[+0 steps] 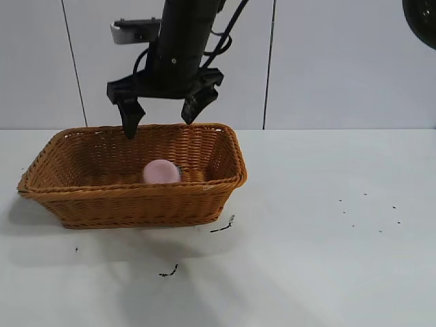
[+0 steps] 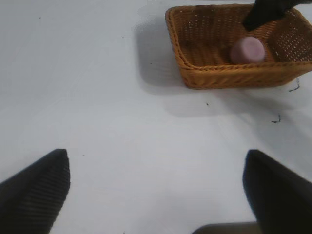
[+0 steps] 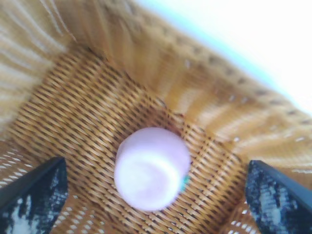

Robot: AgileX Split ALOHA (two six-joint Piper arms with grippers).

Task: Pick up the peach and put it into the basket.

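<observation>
We see the peach (image 1: 161, 171) lying free on the basket (image 1: 82, 204) floor, toward its 3 o'clock end. Our right gripper (image 1: 162, 114) hangs directly above, jaws wide apart and empty, apparently because the drop is done. The left gripper (image 2: 156, 187) sits spread open over bare worktop (image 1: 327, 259).

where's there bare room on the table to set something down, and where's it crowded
Bare table stretches from the basket rightward, and in front of the basket too, with only small dark specks. It is crowded at the basket: the peach lies inside, and the open right claw hangs just above it. The open left claw is over bare table, apart from the basket.
</observation>
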